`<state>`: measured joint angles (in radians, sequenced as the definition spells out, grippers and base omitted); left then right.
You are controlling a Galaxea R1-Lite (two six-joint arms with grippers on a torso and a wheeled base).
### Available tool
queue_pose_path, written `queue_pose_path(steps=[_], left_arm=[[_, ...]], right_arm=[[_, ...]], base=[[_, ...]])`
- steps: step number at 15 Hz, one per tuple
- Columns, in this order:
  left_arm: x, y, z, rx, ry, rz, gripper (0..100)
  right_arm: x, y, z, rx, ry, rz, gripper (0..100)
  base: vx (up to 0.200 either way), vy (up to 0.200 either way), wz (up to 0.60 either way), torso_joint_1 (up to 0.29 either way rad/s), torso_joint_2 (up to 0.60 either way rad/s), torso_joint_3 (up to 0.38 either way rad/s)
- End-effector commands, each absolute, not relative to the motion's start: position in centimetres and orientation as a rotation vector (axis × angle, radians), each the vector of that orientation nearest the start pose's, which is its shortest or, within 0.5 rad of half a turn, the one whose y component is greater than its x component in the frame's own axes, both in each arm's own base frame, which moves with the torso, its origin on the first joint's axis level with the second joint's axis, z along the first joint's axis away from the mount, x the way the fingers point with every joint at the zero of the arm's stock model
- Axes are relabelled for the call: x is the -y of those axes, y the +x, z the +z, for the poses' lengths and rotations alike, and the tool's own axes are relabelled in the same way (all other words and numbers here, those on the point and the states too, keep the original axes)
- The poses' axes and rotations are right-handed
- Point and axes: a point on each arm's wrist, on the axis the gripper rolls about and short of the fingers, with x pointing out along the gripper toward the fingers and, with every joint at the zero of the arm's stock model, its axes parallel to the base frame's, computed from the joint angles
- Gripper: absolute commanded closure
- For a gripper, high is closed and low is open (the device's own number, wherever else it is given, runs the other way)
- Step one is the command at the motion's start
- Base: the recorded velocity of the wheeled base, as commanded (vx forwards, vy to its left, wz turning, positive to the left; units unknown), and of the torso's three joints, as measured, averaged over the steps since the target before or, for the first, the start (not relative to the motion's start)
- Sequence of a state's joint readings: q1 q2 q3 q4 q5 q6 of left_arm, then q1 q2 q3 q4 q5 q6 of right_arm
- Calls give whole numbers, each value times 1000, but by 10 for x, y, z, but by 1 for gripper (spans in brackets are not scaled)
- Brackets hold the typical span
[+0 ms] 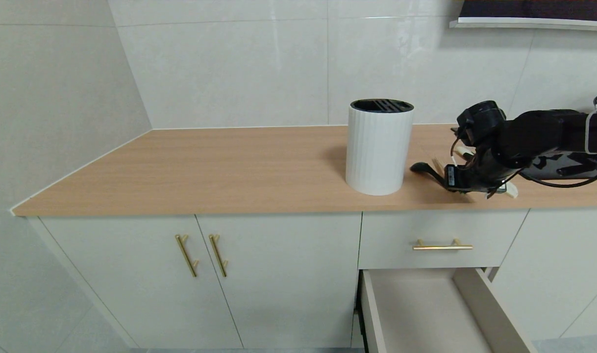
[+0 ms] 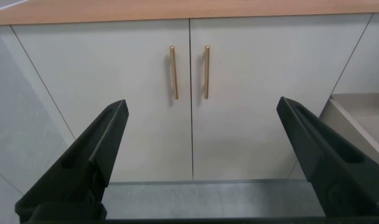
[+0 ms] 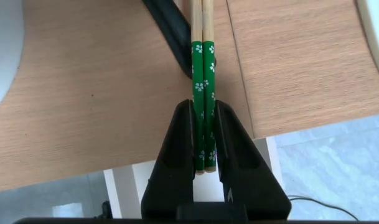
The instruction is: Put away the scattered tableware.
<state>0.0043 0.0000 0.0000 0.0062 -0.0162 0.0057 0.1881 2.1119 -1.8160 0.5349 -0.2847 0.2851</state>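
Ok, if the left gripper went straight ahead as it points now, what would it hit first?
The left gripper would probably meet the cabinet doors near their gold handles; depth is unclear.

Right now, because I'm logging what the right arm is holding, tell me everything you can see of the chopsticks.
The chopsticks are a pair of slim, pale wood-looking sticks whose thick ends are green with small white flowers. They lie side by side, parallel and touching. The right gripper is shut on their green ends, at the front edge of the wooden countertop. A black utensil handle lies close beside them. Whether they rest on the counter cannot be told.
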Motion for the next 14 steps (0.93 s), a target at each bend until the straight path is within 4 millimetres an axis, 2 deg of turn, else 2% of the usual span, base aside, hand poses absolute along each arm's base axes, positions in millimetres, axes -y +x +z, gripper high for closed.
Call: queue_pose_path(steps=[1,4,5,6,7,9,12,14], left_arm=[[0,-23,75,-6,6,-12,0],[0,-23,75,-6,6,-12,0],[0,-23,75,-6,6,-11,0],[0,-23,75,-6,6,-11,0],[0,-23,75,-6,6,-11,0],[0,-23,75,-6,6,-12,0],[0,-23,75,-6,6,-11,0],[0,-23,75,-6,6,-11,0]], right_arm=[[-67,387,230,-736,95,-199,100],[-57,313,285,-679,149,-126,100],[-57,306,289,-673,155,-113,100],[-48,250,311,-638,195,9,100],[-44,220,315,-623,217,73,100],[-38,191,308,-631,186,107,100],[-41,167,290,-677,146,137,100],[-43,170,282,-709,134,139,100]], base=[[0,0,0,0,0,0],[0,0,0,0,0,0],[0,0,0,0,0,0],[0,0,0,0,0,0],[0,0,0,0,0,0],[0,0,0,0,0,0],[0,0,0,0,0,0],[0,0,0,0,0,0]])
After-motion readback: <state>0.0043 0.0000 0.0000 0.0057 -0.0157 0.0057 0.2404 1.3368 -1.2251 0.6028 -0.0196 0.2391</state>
